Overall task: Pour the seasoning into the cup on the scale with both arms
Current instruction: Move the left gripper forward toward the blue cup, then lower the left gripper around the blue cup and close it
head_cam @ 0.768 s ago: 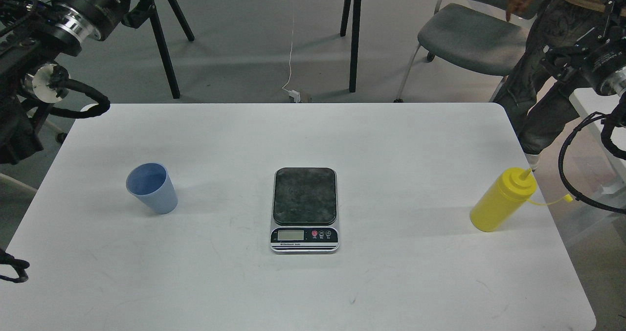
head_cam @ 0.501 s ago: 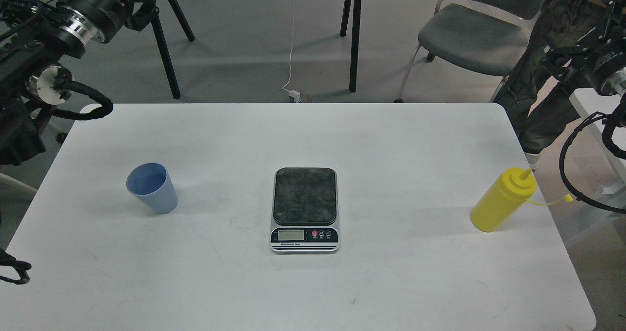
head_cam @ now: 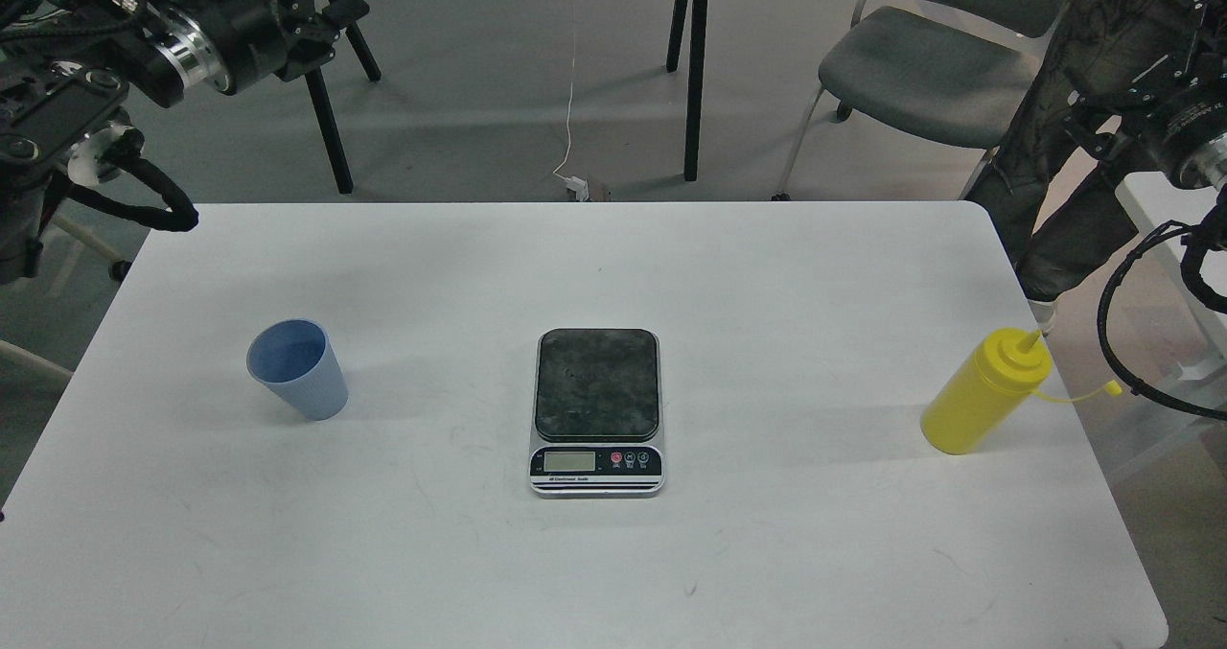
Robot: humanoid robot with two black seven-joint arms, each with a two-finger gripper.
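Note:
The light-blue cup stands upright on the left of the white table, empty. The scale lies in the middle with nothing on its dark plate. The yellow seasoning bottle stands near the right edge, its tethered tip cap hanging off to the right. My left gripper is raised at the top left, beyond the table's far edge and well away from the cup; its fingers do not show apart. My right gripper is raised at the top right, above and behind the bottle; it is dark and unclear.
A grey chair and a standing person's legs are beyond the table's far right corner. Black trestle legs and a white cable are on the floor behind. Black arm cables loop beside the bottle.

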